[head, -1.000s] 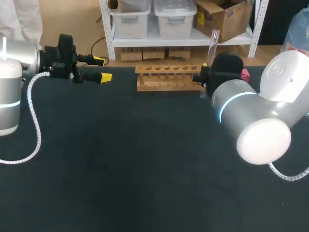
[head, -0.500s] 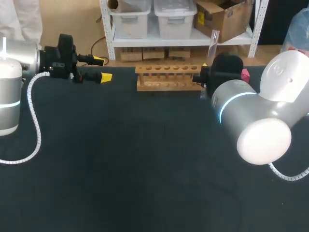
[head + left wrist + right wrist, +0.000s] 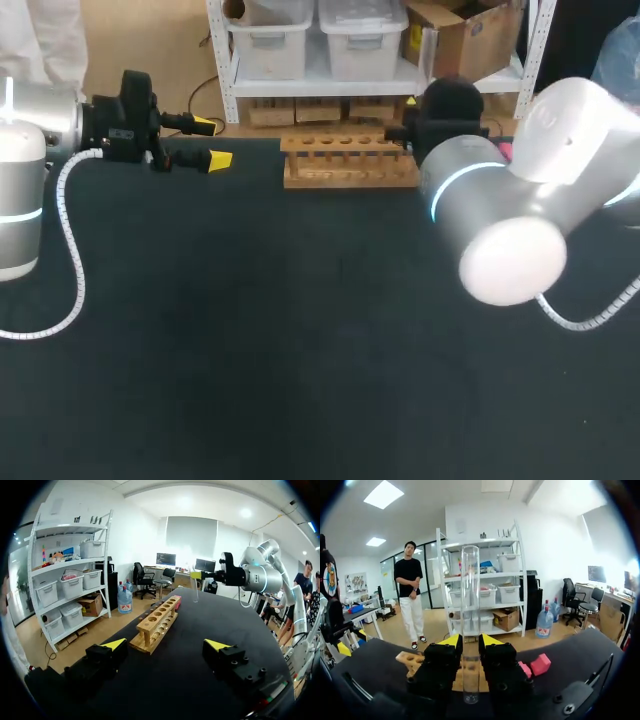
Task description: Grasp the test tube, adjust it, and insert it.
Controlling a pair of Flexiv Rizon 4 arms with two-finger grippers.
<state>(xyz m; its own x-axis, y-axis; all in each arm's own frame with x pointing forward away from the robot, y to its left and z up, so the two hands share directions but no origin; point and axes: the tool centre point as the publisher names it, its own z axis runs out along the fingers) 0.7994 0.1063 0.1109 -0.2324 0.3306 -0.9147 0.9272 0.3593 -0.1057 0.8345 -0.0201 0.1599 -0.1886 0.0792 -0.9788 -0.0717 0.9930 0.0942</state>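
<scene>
Swung left twd rack (image 3: pixel 350 160), right pincer (image 3: pixel 470 641) was clamped on upright test tube (image 3: pixel 470 590); left pincer (image 3: pixel 165 644) sat open. Risk: w/ tube tip off-centre, it could've clipped hole rim & slipped.

My head camera looks down from above and behind on the black table (image 3: pixel 300 330). My left wrist camera looks low along it, with the wooden rack (image 3: pixel 159 622) ahead and my right arm (image 3: pixel 255 575) beyond. My right wrist camera sits close above that rack; all three share it.
</scene>
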